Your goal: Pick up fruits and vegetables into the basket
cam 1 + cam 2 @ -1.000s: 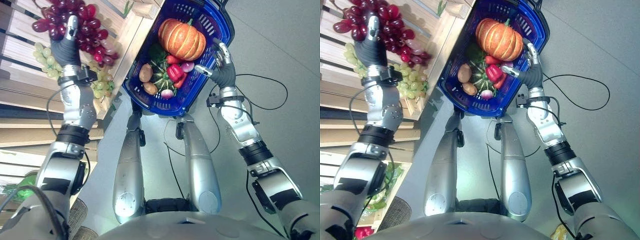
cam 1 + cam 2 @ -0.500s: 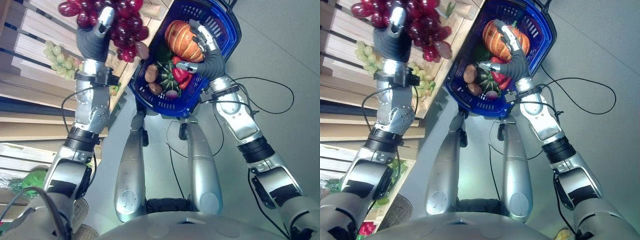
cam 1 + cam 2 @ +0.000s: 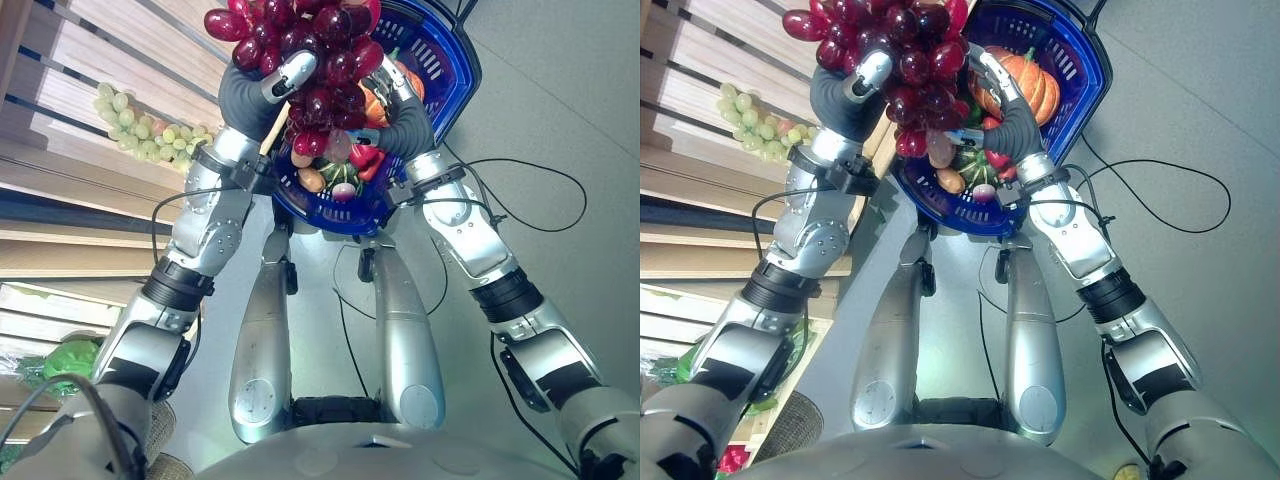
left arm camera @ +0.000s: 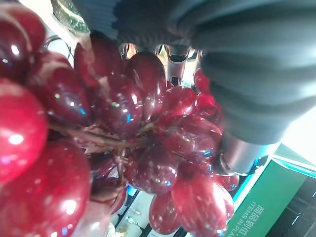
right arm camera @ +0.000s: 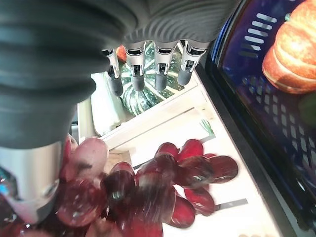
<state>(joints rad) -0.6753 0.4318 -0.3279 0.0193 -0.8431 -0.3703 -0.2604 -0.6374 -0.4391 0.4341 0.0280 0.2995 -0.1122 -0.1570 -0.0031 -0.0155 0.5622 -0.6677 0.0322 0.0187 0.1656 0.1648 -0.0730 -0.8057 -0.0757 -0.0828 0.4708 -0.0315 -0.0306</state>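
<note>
**We bring the red grapes over the basket, right hand at their side**

The large bunch of glossy dark-red grapes [image 3: 895, 50] now hangs above the left rim of the blue plastic slatted basket [image 3: 1080, 70]; a second ago we had it back over the pale wooden slatted shelf [image 3: 120, 60] at ten o'clock, so the carry is nearly finished and we judge lowering and release come next. Our left hand [image 3: 855, 85] has its fingers curled round the cluster from below. Our right hand [image 3: 1000, 105] has swung in from the basket's three o'clock side and sits against the bunch with fingers straight, gripping nothing. Inside the basket lie a ribbed orange pumpkin [image 3: 1030, 80], a red pepper [image 3: 365, 157] and a brown potato [image 3: 950, 181]. A bunch of pale green grapes [image 3: 140, 135] remains on the shelf.
</note>
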